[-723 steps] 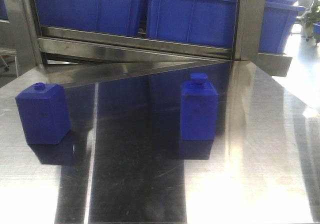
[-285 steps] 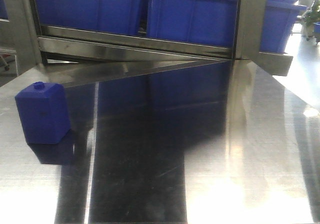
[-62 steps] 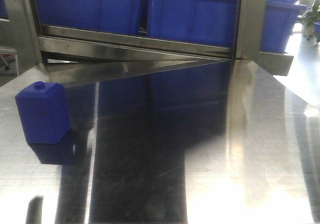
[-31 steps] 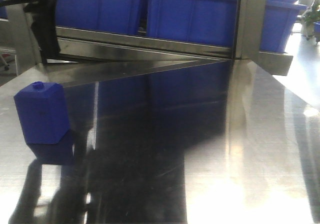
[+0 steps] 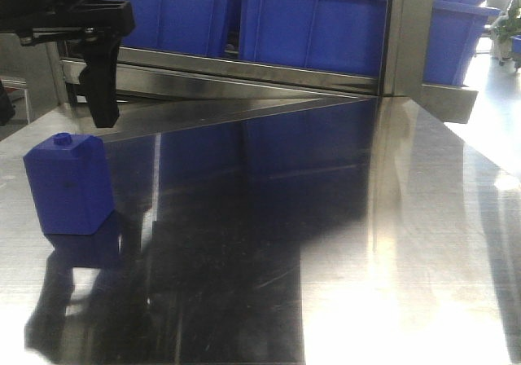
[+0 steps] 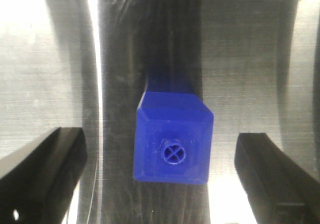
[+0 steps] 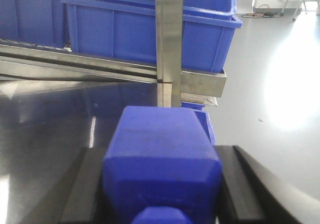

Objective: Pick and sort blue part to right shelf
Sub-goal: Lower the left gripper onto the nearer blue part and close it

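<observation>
Already the blue part (image 7: 162,166) is clamped in the right claw (image 7: 163,151), facing the right shelf (image 7: 200,81) beyond; placing it there is left. The left claw (image 6: 160,146) hangs spread apart above the squat block (image 5: 69,186) at left.

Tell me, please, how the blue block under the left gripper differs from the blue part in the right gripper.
The blue block stands on the table, the left gripper open above it; the blue part is clamped in the right gripper. The blue block's knob is small; the blue part's knob looks wider. Both are blue.
</observation>
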